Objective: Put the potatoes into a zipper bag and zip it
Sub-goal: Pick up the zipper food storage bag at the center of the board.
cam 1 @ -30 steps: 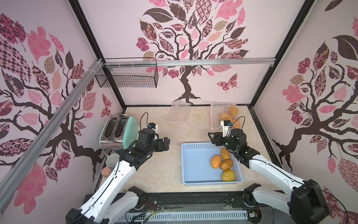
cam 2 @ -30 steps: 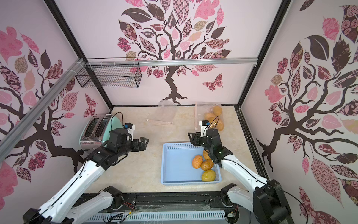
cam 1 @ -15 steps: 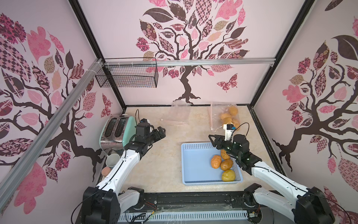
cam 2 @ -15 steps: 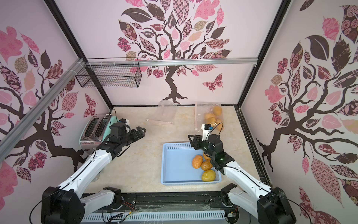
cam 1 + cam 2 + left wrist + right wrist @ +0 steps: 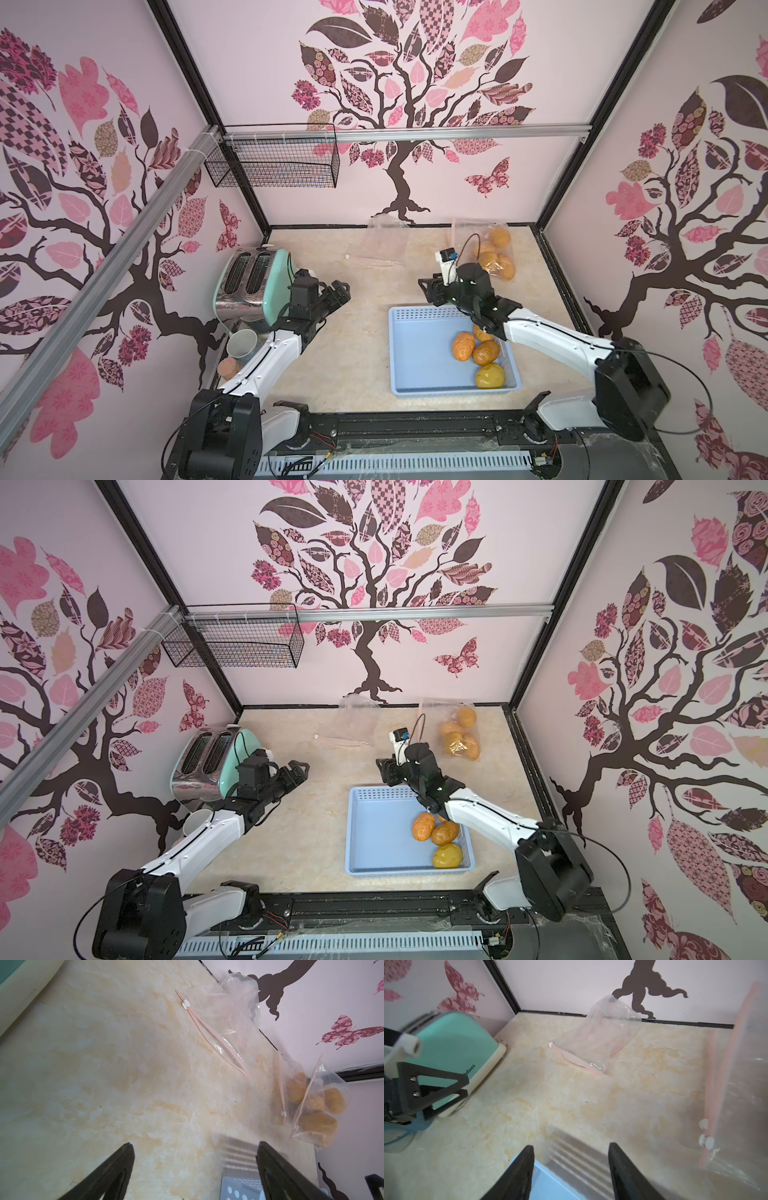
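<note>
Watching the right gripper (image 5: pixel 428 286) first: hangs at the far rim of the shallow pale-blue perforated plastic basket (image 5: pixel 419 361), jaws parted, grasping nothing, plain enough in the right wrist view. Points toward the flat, empty clear plastic zipper bag with the pink seal strip (image 5: pixel 384 245), lying on the beige marbled tabletop (image 5: pixel 357 353) near the back wall, mouth turned toward the arms, presumably so as to take a load from the front. Over to the left gripper (image 5: pixel 338 291): spread wide, released, empty, poised just beside the mint-green two-slot toaster (image 5: pixel 249 282) and aimed at that same bag's small white slider tab (image 5: pixel 186 1003), probably to pin or lift one lip during feeding from the other side. Now the lumpy orange-brown potatoes (image 5: pixel 463 347): bunched in the basket on the right arm's side, touching, with a smoother yellow-green one (image 5: pixel 490 376) nearest the front rim and another half hidden under the right forearm. Farther back, near the right corner, a second clear zipper bag already stuffed with potatoes (image 5: pixel 494 253), well apart from the empty one. Looks like bag-opening next, before any picking.
</note>
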{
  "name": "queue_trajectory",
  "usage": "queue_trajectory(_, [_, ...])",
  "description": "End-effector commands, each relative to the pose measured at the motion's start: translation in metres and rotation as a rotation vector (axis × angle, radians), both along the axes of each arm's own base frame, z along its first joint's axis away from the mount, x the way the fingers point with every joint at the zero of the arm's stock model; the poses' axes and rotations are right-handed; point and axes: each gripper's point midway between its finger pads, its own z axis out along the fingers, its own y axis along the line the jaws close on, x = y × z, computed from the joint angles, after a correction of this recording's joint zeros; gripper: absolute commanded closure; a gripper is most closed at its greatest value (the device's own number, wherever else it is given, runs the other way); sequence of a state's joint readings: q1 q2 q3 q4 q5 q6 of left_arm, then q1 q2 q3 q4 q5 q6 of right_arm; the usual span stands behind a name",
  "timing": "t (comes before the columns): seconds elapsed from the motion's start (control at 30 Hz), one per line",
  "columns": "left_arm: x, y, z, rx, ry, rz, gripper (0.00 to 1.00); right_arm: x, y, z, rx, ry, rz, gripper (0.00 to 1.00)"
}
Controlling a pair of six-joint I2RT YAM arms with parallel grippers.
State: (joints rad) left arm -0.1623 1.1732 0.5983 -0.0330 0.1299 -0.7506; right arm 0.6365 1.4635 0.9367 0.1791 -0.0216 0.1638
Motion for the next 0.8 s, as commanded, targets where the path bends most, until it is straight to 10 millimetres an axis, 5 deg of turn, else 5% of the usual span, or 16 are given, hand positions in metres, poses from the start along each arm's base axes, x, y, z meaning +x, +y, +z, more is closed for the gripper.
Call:
queue_trajectory(0.0, [-0.001, 0.001, -0.003, -0.021, -0.030, 0.013, 0.05, 0.024, 0.021, -0.022, -0.230, -0.022, 0.094, 0.37])
queue_trajectory(0.13, [0.013, -0.008, 0.001, 0.033, -0.073, -0.060, 0.08, 0.055, 0.030, -0.022, -0.315, -0.023, 0.050, 0.36])
queue_trajectory(0.37, [0.095, -0.073, 0.062, 0.601, -0.232, -0.316, 0.10, 0.046, 0.022, -0.001, -0.154, -0.057, -0.020, 0.34])
queue_trajectory(0.5, [0.126, -0.087, 0.046, 0.918, -0.148, -0.596, 0.11, 0.017, 0.009, -0.010, -0.036, 0.000, -0.037, 0.36])
queue_trajectory(0.6, [0.117, -0.092, 0.022, 1.060, -0.046, -0.887, 0.12, -0.004, -0.004, -0.018, 0.028, 0.008, -0.050, 0.38])
queue_trajectory(0.77, [0.124, -0.048, -0.002, 1.366, 0.078, -0.995, 0.12, -0.016, -0.015, -0.011, 0.095, 0.029, -0.083, 0.41])
